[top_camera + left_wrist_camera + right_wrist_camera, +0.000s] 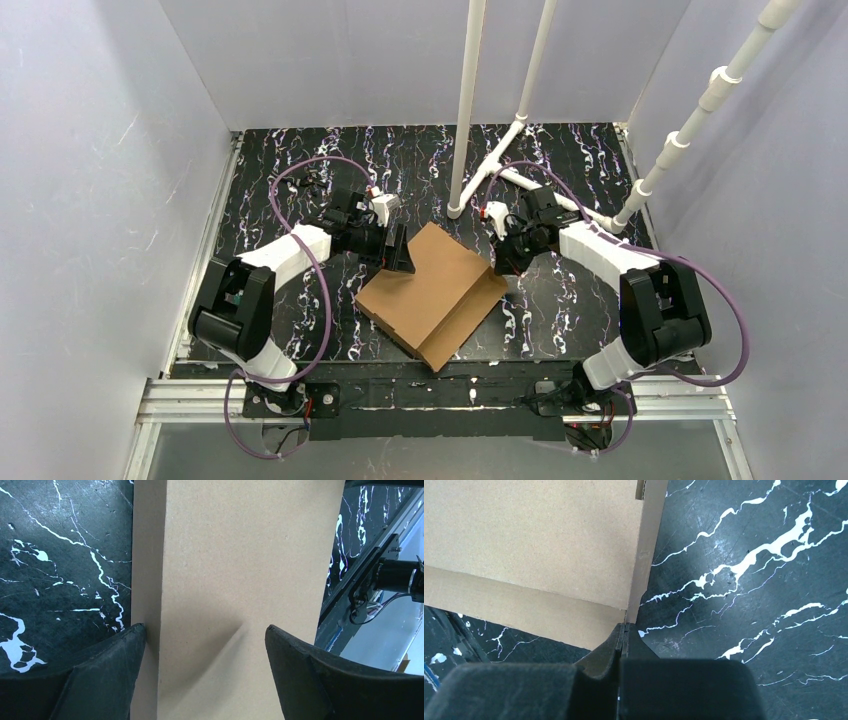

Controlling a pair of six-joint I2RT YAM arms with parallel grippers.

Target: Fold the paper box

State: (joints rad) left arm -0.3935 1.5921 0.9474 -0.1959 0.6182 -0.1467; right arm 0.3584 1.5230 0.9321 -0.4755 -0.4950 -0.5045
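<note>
Item: paper box point(435, 290), plain brown cardboard, lid panel down, lying askew at the middle of the black white-veined surface point(280, 160), between the two arms.

Left pincer point(205, 627): released, fingers point(100, 675) spread wide above the box's top panel at the middle of its far left edge; one finger stands at the panel's fold line, the other over the panel.

Right pincer point(624, 627): clenched, fingers pressed flat together, tips at the foot of the box's side wall on its right corner; whether any cardboard is caught between them cannot be told.

Also present: white pipe frame point(466, 100) standing at the far side of the surface.
</note>
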